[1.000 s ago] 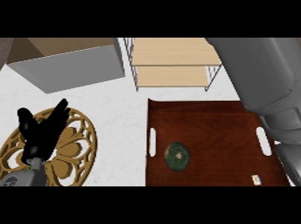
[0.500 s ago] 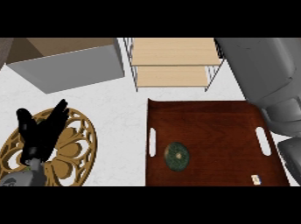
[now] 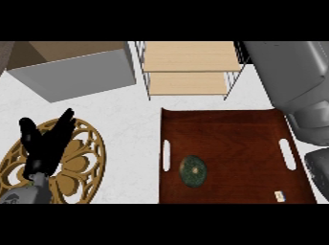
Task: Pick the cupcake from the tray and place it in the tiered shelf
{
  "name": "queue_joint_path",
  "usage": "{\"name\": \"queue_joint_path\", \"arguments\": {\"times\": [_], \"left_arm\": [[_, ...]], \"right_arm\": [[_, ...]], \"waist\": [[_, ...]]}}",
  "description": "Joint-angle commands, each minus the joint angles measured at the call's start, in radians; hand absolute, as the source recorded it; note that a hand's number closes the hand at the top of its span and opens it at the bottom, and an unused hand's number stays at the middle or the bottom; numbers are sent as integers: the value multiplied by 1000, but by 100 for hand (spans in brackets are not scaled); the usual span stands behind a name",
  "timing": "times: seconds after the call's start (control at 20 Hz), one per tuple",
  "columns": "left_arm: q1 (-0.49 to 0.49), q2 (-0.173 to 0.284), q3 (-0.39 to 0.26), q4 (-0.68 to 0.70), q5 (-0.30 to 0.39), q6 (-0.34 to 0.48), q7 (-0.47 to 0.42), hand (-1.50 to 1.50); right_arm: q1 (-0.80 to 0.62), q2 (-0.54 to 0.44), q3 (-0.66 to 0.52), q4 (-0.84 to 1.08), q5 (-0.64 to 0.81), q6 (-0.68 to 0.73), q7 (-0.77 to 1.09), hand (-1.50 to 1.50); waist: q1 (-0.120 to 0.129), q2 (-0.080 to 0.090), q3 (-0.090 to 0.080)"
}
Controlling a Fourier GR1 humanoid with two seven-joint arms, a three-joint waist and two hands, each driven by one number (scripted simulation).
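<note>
meanwhile the cupcake [image 3: 193, 172], a dark green round, sits on the tray [image 3: 231, 139]; left hand [image 3: 46, 143] fingers spread.

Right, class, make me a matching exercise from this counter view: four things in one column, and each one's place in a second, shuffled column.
Things:
1. dark green round cupcake
2. black left hand
3. light wooden tiered shelf
4. grey open box

Places:
A. top left of the view
B. over the golden openwork trivet
C. on the dark wooden tray
D. beyond the tray's far edge

Pairs: 1-C, 2-B, 3-D, 4-A
</note>
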Motion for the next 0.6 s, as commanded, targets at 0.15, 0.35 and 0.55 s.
{"name": "queue_joint_path", "arguments": {"times": [0.15, 0.35, 0.55], "left_arm": [[6, 16, 13, 27, 17, -30, 29, 0], [59, -14, -16, 9, -22, -1, -7, 0], [39, -8, 1, 40, -6, -25, -34, 0]], "right_arm": [[-26, -7, -131, -20, -101, -103, 8, -150], [-24, 22, -197, -52, -175, -154, 11, -150], [-33, 43, -261, -75, -244, -216, -2, -150]], "waist": [[-3, 2, -5], [-3, -1, -5], [-5, 0, -6]]}}
